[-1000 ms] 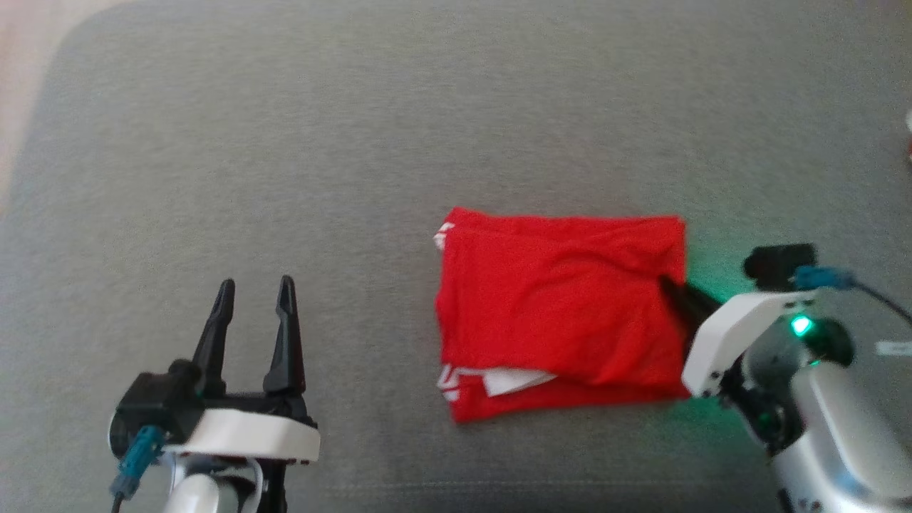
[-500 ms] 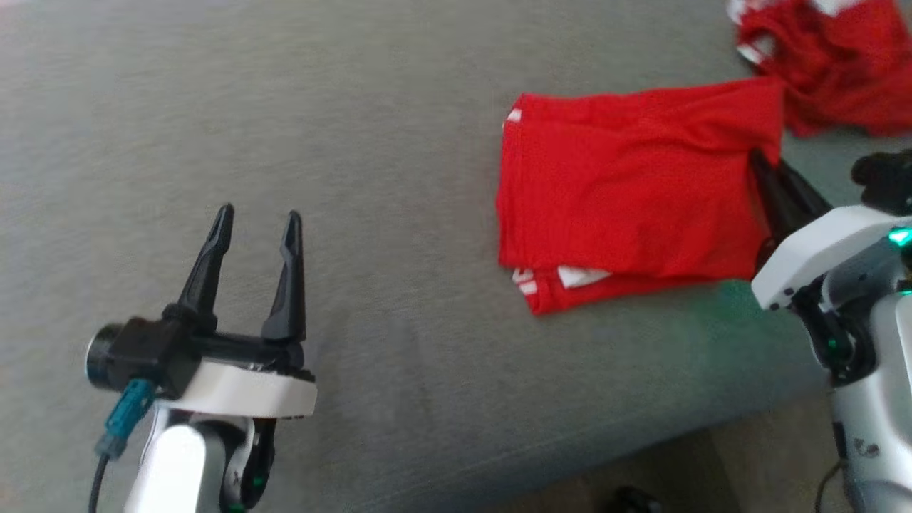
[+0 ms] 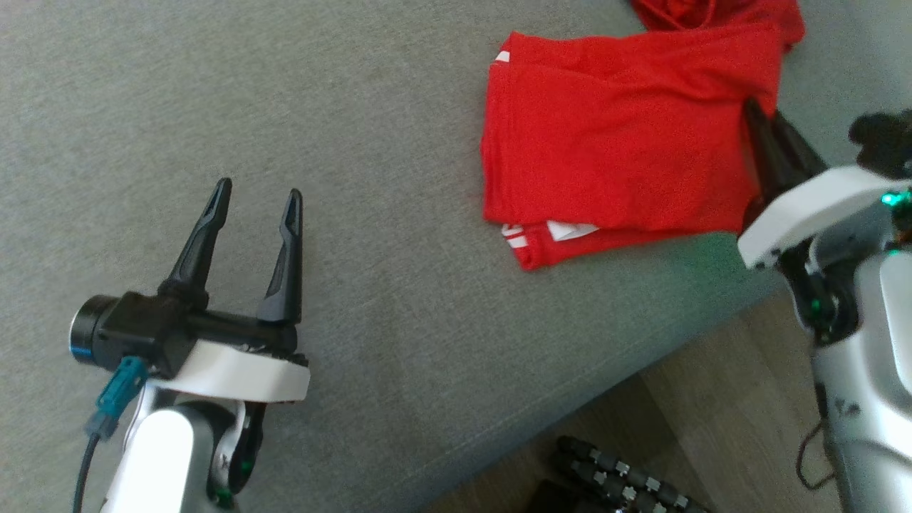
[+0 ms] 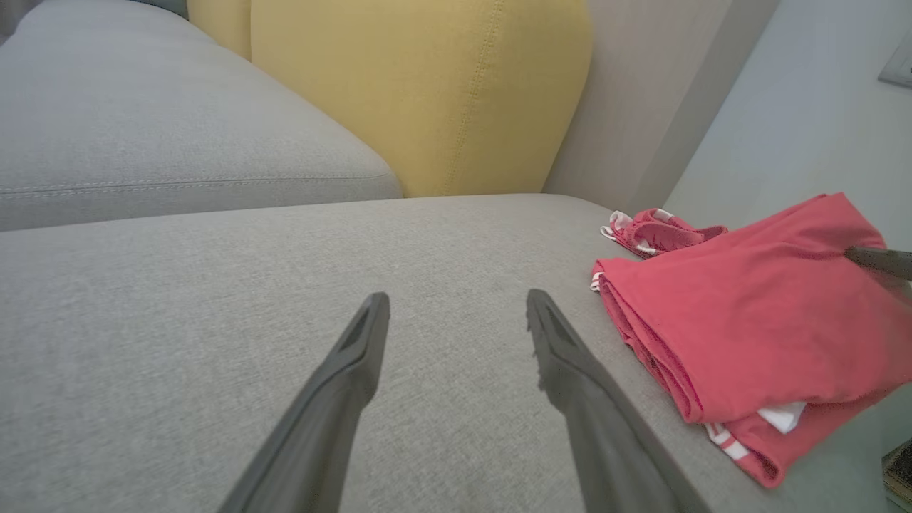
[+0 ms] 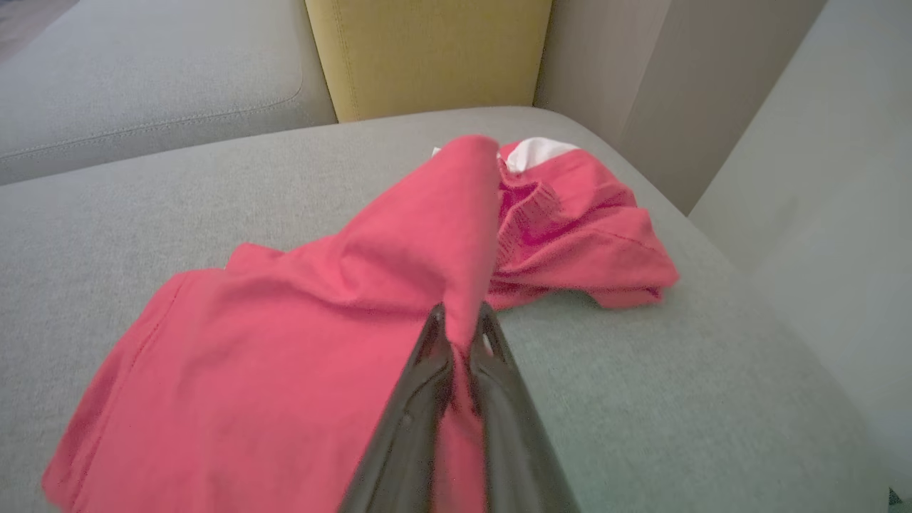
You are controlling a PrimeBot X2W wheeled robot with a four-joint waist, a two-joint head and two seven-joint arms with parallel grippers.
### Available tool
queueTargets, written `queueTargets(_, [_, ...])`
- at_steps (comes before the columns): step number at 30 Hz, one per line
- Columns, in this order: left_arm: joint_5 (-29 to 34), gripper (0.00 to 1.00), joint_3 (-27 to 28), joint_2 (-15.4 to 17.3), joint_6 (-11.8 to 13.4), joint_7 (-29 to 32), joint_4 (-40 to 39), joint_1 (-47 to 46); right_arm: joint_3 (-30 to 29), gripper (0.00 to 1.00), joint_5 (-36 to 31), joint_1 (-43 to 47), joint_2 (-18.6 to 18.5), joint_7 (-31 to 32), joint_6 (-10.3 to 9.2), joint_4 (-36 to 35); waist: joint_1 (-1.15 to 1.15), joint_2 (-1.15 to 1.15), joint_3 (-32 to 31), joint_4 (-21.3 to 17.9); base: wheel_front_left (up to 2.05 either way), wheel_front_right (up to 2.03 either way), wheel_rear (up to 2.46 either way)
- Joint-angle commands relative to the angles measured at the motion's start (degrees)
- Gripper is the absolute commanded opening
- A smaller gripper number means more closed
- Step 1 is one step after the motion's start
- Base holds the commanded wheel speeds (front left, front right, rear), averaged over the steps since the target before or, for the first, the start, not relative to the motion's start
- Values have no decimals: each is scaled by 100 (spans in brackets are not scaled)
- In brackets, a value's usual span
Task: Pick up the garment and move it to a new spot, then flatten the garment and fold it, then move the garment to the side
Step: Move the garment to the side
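Right gripper (image 3: 754, 114) clamped on the right edge of the folded red garment (image 3: 620, 142).
The garment lay on the grey sofa cushion (image 3: 356, 107) near the cushion's front right corner. Its right edge was pinched between the closed right fingers and raised in a ridge there. A crumpled red garment (image 5: 577, 235) sat just behind it. The left gripper (image 3: 256, 196) hung above the cushion well apart to the garment's left, its jaws spread wide and holding nothing.

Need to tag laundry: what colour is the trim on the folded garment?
White trim on the red folded garment; clearest in the left wrist view.
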Motion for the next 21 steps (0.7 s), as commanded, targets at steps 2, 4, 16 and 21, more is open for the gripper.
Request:
queueTargets(2, [3,100,183,26,34,-30,-187,-144,55,0,-96,-443,-127,-63,-5,-55,-1,0,-37,121,0,0,0])
queueTargets(4, [-27,100,182,1,44,-87,-143,-152,-6,0,-211,-696,-240,-69,-5,93,-1,0,-74,238,0,0,0])
queueTargets(16, [-186,100,103,-218,112,-460,122,-175,-633,0,-1314,-1888,-1273,-25,-5,1286,-1,0,-209,1153,0,0,0])
queueTargets(21, [-233,100,105,-260,129,-560,194,-179,-790,0,-1748,-2140,-1643,-82,-5,1632,-1,0,-159,1500,0,0,0])
